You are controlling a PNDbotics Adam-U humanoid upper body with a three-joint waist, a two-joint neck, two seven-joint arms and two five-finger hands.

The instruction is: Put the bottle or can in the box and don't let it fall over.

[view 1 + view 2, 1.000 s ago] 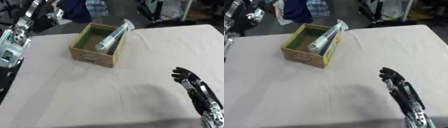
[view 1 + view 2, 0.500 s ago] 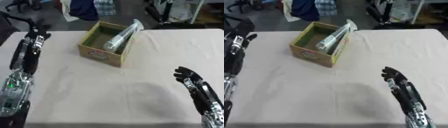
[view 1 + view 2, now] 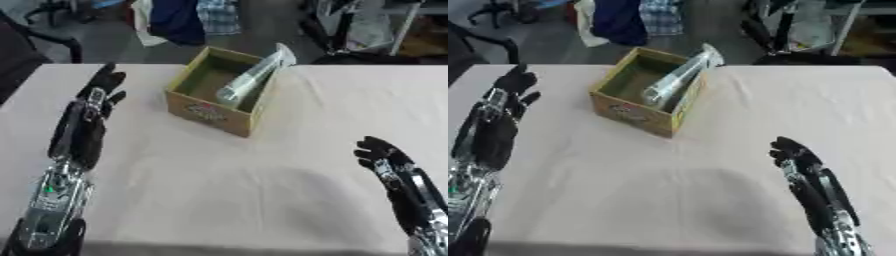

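Ahead and right of the open, empty left hand [image 3: 102, 89], the clear bottle [image 3: 249, 80] leans on the cardboard box [image 3: 213, 111] rim; right hand [image 3: 382, 154] idles, fingers relaxed.

One cardboard box [image 3: 217, 102] stands on the one desk [image 3: 262, 180], which is covered in a pale cloth. One clear bottle [image 3: 251, 78] leans inside that box. Two robot hands are in view: the left robot hand [image 3: 102, 87] by the desk's left side and the right robot hand [image 3: 378, 152] near the lower right corner.
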